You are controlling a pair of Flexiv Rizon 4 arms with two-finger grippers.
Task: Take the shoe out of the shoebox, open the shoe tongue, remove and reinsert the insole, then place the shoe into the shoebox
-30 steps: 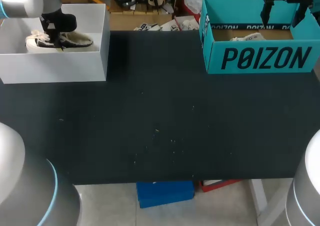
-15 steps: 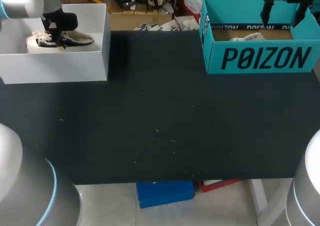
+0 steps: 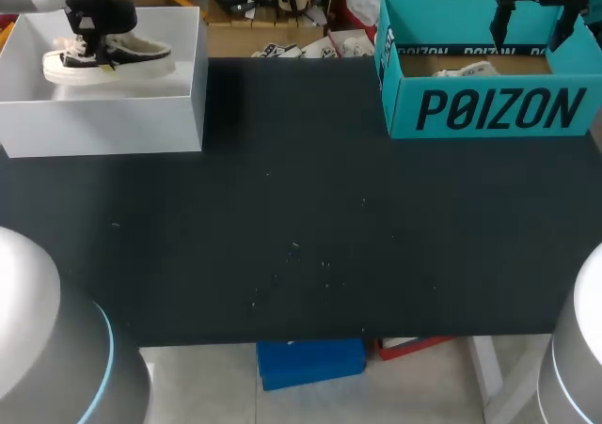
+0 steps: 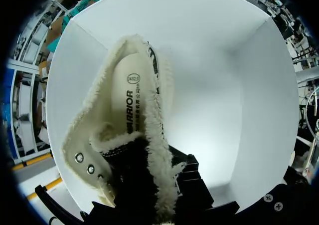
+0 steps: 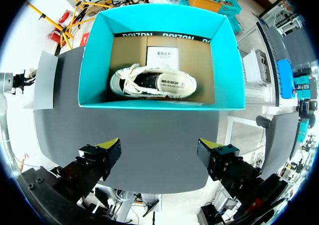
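Here, the state of both arms and both boxes:

- Left end effector (image 3: 94, 37): closed on the shoe (image 3: 105, 57) at the collar. Its yellow tips are hidden by the lining in the left wrist view, where one black finger presses the outside of the fleece.
- Shoe: it hangs in my grip inside the white shoebox (image 3: 103, 123), within the walls and toward the back of the box. It is tilted rather than lying flat on the floor.
- Appearance of the shoe: a black upper over a pale sole, with a thick cream fleece lining (image 4: 160, 150) curling out all round the opening. The opening gapes wide, so the cream insole (image 4: 127, 103) with its dark print shows inside. Metal eyelets (image 4: 79, 157) sit on a cream strip at one edge.
- White shoebox: it stands on the far left corner of the dark worktop (image 3: 301, 227), lid off, with a plain white interior.
- Right end effector (image 5: 159, 146): wide open and holding nothing. I see it above the near wall of the teal shoebox (image 5: 94, 60), its two yellow tips well apart.
- Teal shoebox: it stands at the far right of the worktop, open. A second shoe (image 5: 154, 83) stands upright on the brown floor, its opening facing up. A white card (image 5: 162, 54) rests just behind it.
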